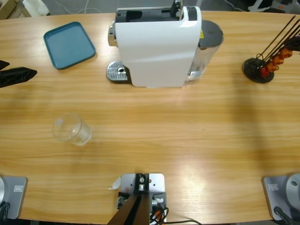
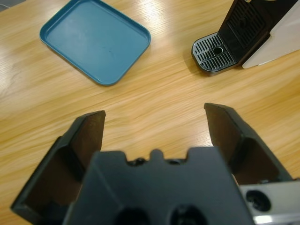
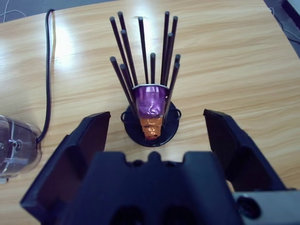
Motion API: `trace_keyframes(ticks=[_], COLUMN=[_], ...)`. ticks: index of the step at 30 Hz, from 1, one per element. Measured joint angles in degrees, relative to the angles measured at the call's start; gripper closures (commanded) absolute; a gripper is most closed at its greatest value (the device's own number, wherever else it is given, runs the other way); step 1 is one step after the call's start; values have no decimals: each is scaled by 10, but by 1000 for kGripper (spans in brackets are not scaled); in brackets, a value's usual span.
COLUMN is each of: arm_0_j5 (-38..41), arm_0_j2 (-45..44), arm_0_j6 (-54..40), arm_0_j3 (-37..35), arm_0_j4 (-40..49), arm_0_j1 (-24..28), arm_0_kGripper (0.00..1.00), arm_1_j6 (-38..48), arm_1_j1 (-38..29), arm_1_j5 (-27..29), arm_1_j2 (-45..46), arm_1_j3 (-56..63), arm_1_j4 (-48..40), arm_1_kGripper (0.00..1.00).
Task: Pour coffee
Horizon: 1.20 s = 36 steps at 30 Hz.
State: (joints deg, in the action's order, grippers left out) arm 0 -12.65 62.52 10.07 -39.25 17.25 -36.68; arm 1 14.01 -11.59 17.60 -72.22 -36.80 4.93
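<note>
A small clear glass tumbler [image 1: 72, 130] is seen standing on the counter [image 1: 187, 140] in the high view, apart from both tools; no coffee lies in it, and the tumbler is not shown in either wrist view. It is placed well apart from the left tool [image 1: 18, 75], which enters at the counter's left edge.

In the left wrist view, the left tool [image 2: 154, 117] is shown with its jaws spread wide and nothing held between them. Ahead of it and to its left, a teal tray [image 2: 96, 40] is laid flat on the counter. Ahead and to its right, the perforated metal drip grate [image 2: 213, 54] of the white coffee machine [image 1: 157, 44] is seen.

In the right wrist view, the right tool [image 3: 157, 117] is likewise shown wide open and holding nothing. Directly ahead of it, a black capsule stand [image 3: 150, 124] of upright rods is set on the counter, with a purple capsule [image 3: 150, 101] stacked above an orange capsule [image 3: 150, 127]. To the tool's left, a black cable [image 3: 48, 70] and a clear water tank [image 3: 16, 145] are visible.
</note>
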Motion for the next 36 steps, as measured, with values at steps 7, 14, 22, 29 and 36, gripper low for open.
trace_keyframes(ticks=[7,14,22,29,36], arm_0_j5=[0,0,0,0,0], arm_0_j2=[0,0,0,0,0], arm_0_j6=[-1,-2,-2,-2,-2], arm_0_j3=[0,0,0,0,0], arm_0_j4=[0,0,0,0,0], arm_0_j1=[0,0,0,-3,-6], arm_0_kGripper=[87,87,87,87,92], arm_1_j6=[-3,-3,-5,-13,-16], arm_1_j1=[2,8,8,8,8], arm_1_j5=[-6,-6,-6,-6,-6], arm_1_j2=[-10,-16,-16,-17,-16], arm_1_j3=[0,0,2,2,2], arm_1_j4=[-8,-10,-12,-13,-13], arm_1_kGripper=[393,801,1000,1000,1000])
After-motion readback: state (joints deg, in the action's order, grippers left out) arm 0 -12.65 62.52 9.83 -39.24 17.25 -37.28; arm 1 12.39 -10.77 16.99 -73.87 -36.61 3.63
